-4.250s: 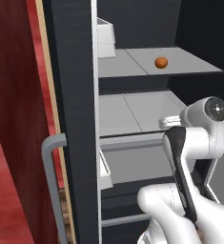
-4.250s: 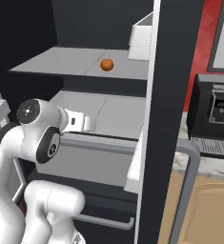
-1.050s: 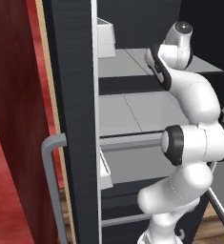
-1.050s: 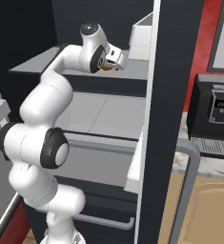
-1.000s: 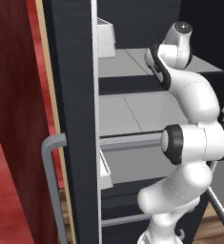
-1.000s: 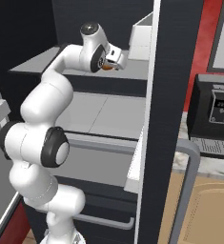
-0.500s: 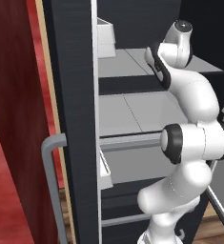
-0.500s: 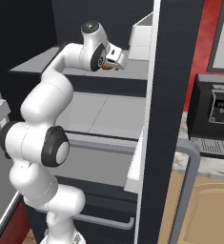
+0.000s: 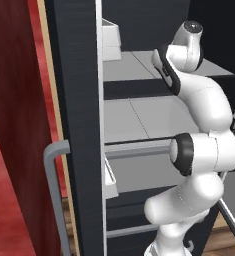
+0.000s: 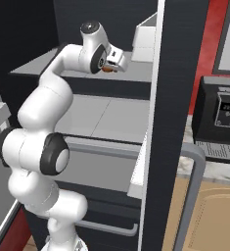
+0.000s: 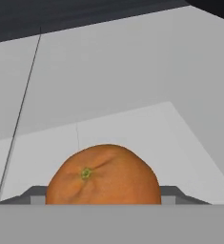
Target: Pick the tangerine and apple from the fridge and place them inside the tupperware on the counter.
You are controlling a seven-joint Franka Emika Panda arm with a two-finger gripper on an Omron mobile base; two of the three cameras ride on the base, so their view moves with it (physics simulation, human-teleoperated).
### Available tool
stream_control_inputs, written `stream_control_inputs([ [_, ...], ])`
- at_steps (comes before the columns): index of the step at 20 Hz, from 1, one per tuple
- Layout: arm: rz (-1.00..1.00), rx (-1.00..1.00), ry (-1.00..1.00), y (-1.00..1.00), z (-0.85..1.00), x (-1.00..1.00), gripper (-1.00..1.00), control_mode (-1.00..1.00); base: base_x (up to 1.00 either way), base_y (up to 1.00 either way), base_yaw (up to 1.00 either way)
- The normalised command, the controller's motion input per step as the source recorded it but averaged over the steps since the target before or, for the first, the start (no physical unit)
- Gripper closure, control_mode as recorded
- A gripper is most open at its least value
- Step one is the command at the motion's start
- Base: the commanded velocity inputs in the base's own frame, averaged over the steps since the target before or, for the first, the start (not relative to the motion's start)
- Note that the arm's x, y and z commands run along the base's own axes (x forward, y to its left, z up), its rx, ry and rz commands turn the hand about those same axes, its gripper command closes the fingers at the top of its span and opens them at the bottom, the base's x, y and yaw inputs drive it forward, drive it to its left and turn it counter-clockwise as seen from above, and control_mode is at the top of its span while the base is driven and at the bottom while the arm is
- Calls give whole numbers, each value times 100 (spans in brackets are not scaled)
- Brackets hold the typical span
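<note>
Gripper [image 10: 111,62] is reaching onto the upper shelf [image 10: 48,66] of the fridge [image 9: 79,100], w/ the tangerine [image 11: 104,174] sitting directly between its fingers [image 11: 35,195], which are flanking both sides; actual pinch contact can't be confirmed.

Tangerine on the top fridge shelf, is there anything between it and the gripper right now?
Nothing visible stands between them. In the hand view the tangerine sits right between the two fingertips on the bare grey shelf. In the right base view the gripper is already at the fruit.
</note>
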Motion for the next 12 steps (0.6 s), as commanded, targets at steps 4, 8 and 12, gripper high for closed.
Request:
stream_control_inputs([
  [4, 10, -5, -13, 12, -20, -100, 100, -100, 0, 0, 0],
  [8, 8, -4, -10, 16, -3, -100, 100, -100, 0, 0, 0],
  [12, 5, -5, -1, 13, 0, -100, 100, -100, 0, 0, 0],
])
